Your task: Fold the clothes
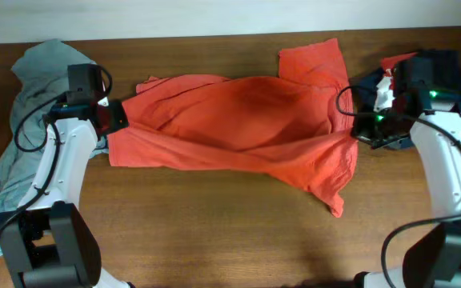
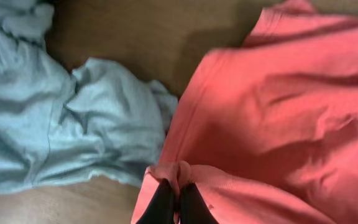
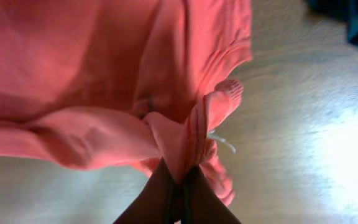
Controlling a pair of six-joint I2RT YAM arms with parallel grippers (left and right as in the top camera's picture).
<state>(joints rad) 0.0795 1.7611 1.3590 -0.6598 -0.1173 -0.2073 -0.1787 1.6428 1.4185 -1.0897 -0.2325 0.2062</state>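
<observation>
The orange-red T-shirt (image 1: 238, 120) is stretched across the middle of the wooden table, folded over on itself, with a sleeve poking out at the back right. My left gripper (image 1: 117, 117) is shut on its left edge; the left wrist view shows a pinch of orange-red T-shirt (image 2: 278, 106) between the black fingers (image 2: 161, 205). My right gripper (image 1: 360, 133) is shut on the right edge, where bunched orange-red T-shirt (image 3: 104, 74) is clamped between the fingers (image 3: 157, 199). No chest lettering shows.
A pale grey-blue shirt (image 1: 22, 136) lies crumpled at the table's left end, also close by as the pale grey-blue shirt (image 2: 55, 118) in the left wrist view. A pile of navy and red clothes (image 1: 422, 80) sits at the right end, under the right arm.
</observation>
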